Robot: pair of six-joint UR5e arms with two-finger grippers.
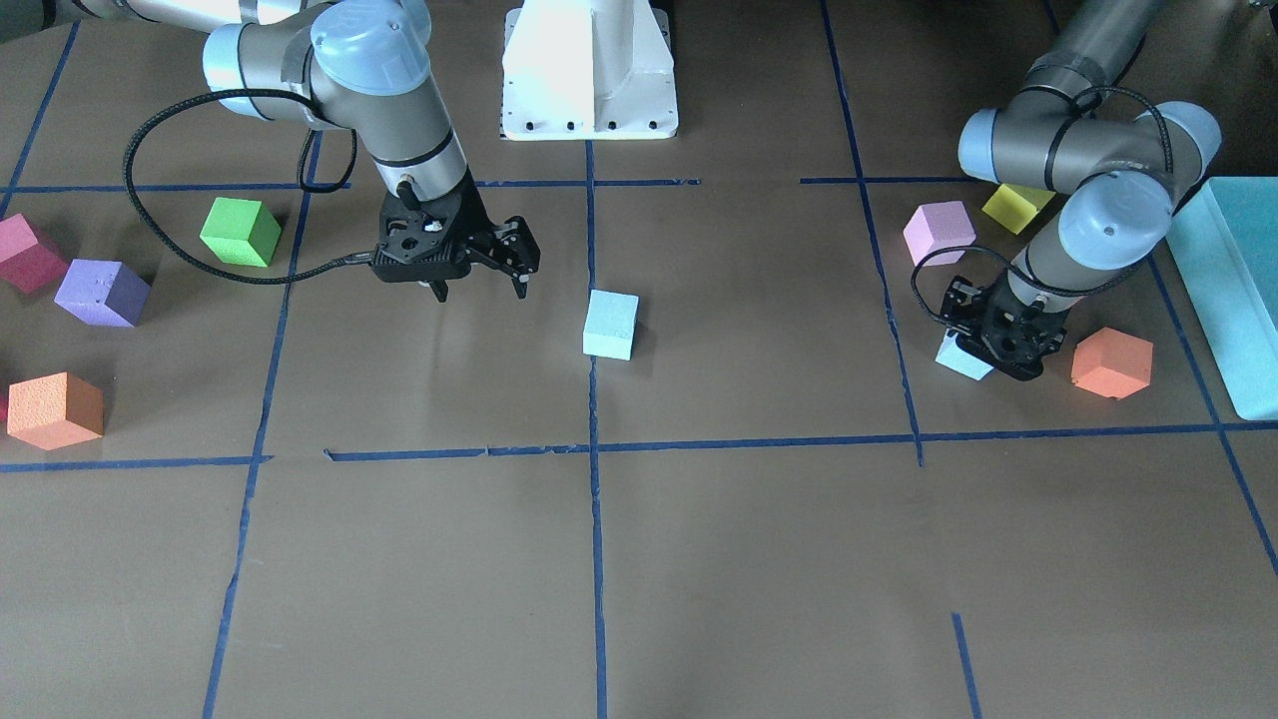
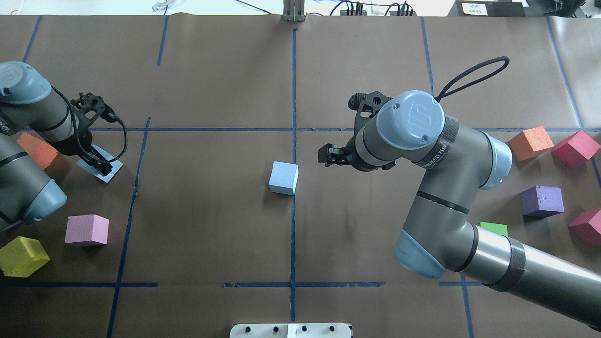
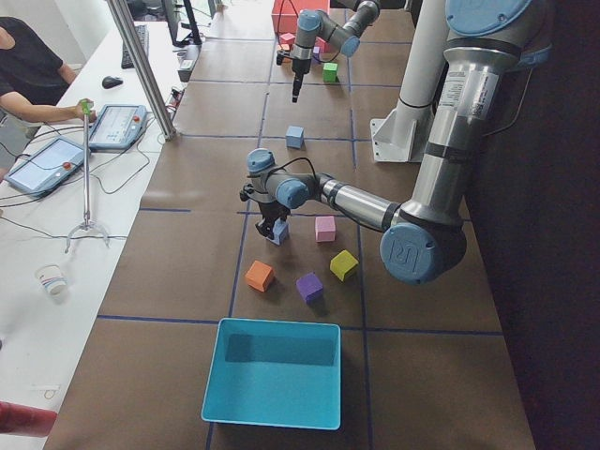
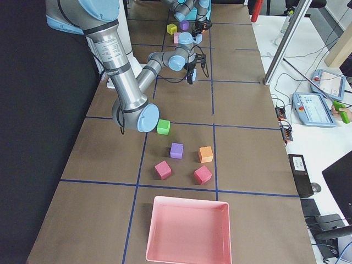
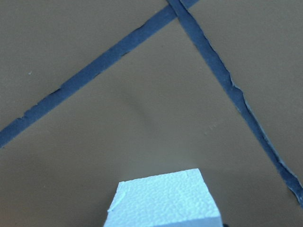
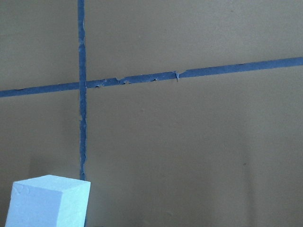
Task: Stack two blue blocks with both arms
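Observation:
One pale blue block point(image 1: 611, 324) sits on the table's middle line and also shows in the overhead view point(image 2: 283, 178) and at the lower left of the right wrist view point(image 6: 47, 201). My right gripper point(image 1: 481, 290) hangs open and empty above the table, beside that block and apart from it. The other blue block point(image 1: 960, 359) sits tilted under my left gripper point(image 1: 1003, 345), which is closing on it. That block fills the bottom centre of the left wrist view point(image 5: 163, 201). In the overhead view the left gripper point(image 2: 96, 159) covers most of it point(image 2: 107, 170).
Beside the left arm lie a pink cube point(image 1: 939, 232), a yellow cube point(image 1: 1016, 207), an orange cube point(image 1: 1111, 362) and a large turquoise box point(image 1: 1233, 290). On the right arm's side lie green point(image 1: 240, 231), purple point(image 1: 100, 293), orange point(image 1: 55, 409) and maroon point(image 1: 25, 252) cubes. A white pedestal point(image 1: 589, 70) stands at the back.

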